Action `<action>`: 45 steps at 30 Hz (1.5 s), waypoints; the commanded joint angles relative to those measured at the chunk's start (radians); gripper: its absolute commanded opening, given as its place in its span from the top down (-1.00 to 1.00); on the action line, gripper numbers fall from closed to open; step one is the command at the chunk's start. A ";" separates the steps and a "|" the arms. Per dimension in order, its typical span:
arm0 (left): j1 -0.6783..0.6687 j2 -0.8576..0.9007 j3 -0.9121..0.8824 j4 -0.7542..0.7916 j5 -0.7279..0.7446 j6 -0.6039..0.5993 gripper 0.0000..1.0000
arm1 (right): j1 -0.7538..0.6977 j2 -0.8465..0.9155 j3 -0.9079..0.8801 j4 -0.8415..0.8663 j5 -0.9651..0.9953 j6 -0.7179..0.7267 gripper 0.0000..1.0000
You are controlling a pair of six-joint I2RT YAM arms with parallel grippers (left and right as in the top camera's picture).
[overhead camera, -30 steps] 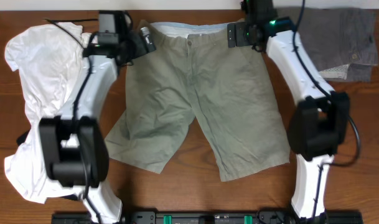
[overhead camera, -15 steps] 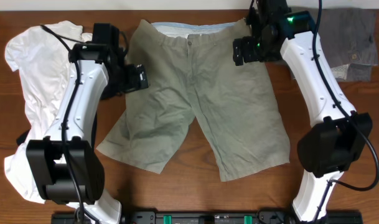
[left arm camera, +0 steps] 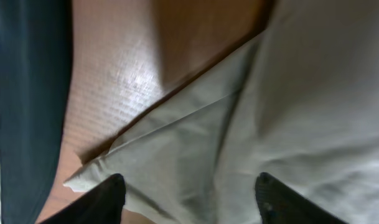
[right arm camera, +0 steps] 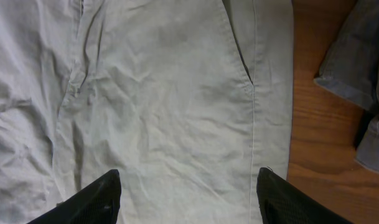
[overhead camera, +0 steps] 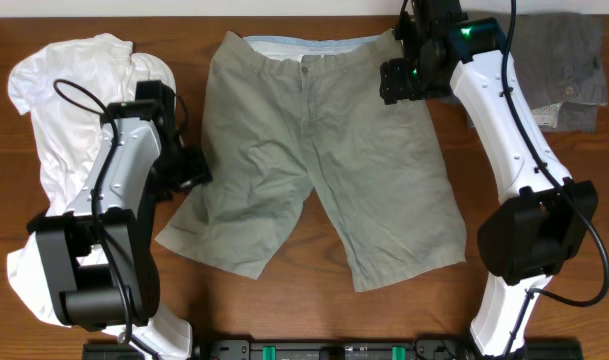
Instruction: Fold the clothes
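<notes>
Shorts (overhead camera: 314, 160) are found spread flat in the middle of the counter (overhead camera: 404, 320) with no fold made, the left end effector (left arm camera: 189, 193) and right end effector (right arm camera: 188, 193) are held open over the cloth, nothing gripped, and all folding is judged outstanding.

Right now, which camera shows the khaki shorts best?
Overhead: the khaki shorts lie spread flat, both legs in frame. Left wrist shows only a creased edge on the table; right wrist only front fabric beside a pocket.
</notes>
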 commanded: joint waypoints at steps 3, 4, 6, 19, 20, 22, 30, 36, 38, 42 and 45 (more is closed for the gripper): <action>-0.002 0.007 -0.063 0.027 -0.010 -0.002 -0.12 | 0.003 0.003 -0.005 0.002 -0.006 -0.002 -0.37; -0.002 0.007 -0.080 0.047 -0.013 -0.002 -0.11 | 0.003 0.003 -0.005 0.001 -0.006 -0.002 -0.36; -0.002 0.007 -0.115 0.093 -0.013 -0.002 -0.10 | 0.003 0.003 -0.005 0.001 -0.006 -0.002 -0.36; -0.001 0.008 -0.243 0.266 -0.114 -0.002 0.60 | 0.003 0.003 -0.005 0.004 -0.006 -0.002 -0.36; -0.001 0.008 -0.243 0.270 -0.114 -0.003 0.81 | 0.003 0.003 -0.005 0.004 -0.006 -0.002 -0.36; -0.001 0.008 -0.241 0.272 -0.116 -0.029 0.88 | 0.003 0.003 -0.005 0.004 -0.006 -0.002 -0.36; 0.064 0.002 -0.174 0.195 -0.077 -0.160 0.88 | 0.003 0.003 -0.005 0.005 -0.006 -0.002 -0.35; 0.095 -0.018 -0.110 0.173 -0.071 -0.159 0.88 | 0.003 0.004 -0.006 0.004 -0.006 -0.001 -0.33; 0.099 -0.023 -0.097 0.168 -0.070 -0.159 0.88 | 0.004 0.008 -0.012 0.003 -0.006 0.008 -0.26; 0.099 -0.038 -0.037 0.109 -0.027 -0.151 0.87 | 0.010 0.017 -0.064 0.006 -0.029 0.021 0.05; 0.099 -0.056 0.030 0.057 0.000 -0.150 0.87 | 0.018 0.017 -0.132 0.021 -0.044 0.027 0.48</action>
